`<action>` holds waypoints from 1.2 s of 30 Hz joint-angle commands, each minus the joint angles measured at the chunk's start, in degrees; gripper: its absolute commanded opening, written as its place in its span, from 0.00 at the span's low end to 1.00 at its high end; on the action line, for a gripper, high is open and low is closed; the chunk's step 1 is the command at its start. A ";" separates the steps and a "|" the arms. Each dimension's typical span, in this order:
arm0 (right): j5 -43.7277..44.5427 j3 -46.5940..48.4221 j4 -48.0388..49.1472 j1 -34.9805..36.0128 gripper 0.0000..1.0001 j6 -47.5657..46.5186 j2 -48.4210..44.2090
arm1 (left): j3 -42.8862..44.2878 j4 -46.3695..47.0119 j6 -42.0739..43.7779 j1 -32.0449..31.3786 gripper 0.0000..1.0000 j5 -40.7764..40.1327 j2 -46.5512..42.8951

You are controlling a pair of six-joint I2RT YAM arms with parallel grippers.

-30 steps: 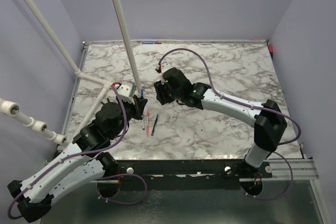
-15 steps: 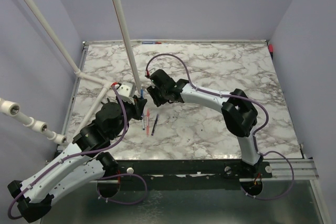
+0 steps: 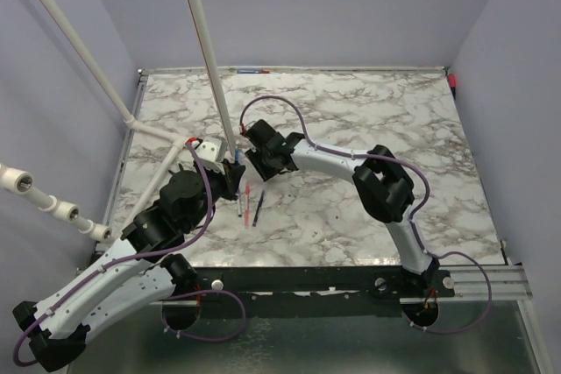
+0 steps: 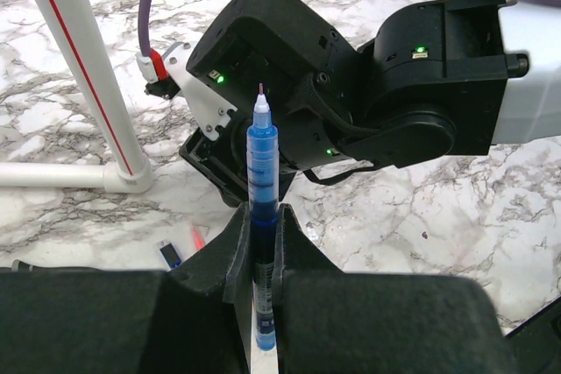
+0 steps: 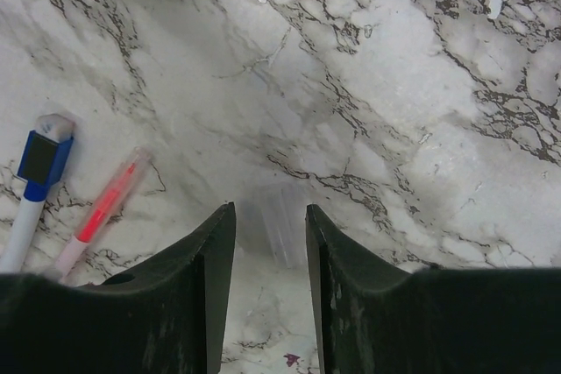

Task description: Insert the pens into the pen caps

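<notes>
The right gripper (image 3: pixel 250 157) had lowered, ending close beside the left gripper (image 4: pixel 261 221). The blue pen (image 4: pixel 261 172), a slim translucent plastic barrel, was clamped lengthwise between the left jaws, its fine tip pointing away toward the right wrist. The right jaws stood apart astride a short clear cap (image 5: pixel 282 229) on the veined marble table (image 5: pixel 421 85).

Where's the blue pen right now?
Left wrist view, centre: the blue pen is clamped in the left gripper, tip pointing away, right of the white pipe, with the right arm just behind it.

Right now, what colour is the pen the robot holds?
Blue pen, clearest in the left wrist view.
</notes>
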 commanded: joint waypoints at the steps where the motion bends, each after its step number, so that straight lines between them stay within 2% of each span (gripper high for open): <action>1: 1.36 1.75 -2.44 -0.35 0.41 -1.24 2.52 | 1.30 -0.80 0.76 0.32 0.00 -0.43 -0.29; 8: 1.34 0.71 -2.47 -0.79 0.38 -1.24 3.09 | 1.26 -0.79 0.76 0.40 0.00 -0.42 -0.10; 14: 1.98 -1.92 -1.88 -0.97 0.31 -1.16 2.33 | 1.18 -0.80 0.76 0.49 0.00 -0.51 -0.03; 20: 3.38 -5.11 -1.26 -1.09 0.19 -0.81 0.76 | 1.18 -0.72 0.74 0.59 0.00 -0.51 0.43; 24: 4.49 -7.97 -0.28 -1.18 0.01 -0.46 -1.07 | 1.20 -0.80 0.71 0.64 0.00 -0.51 0.75; 36: 5.76 -20.38 5.77 -1.41 0.00 3.27 -14.27 | 1.21 -0.67 0.41 0.72 0.00 2.43 1.95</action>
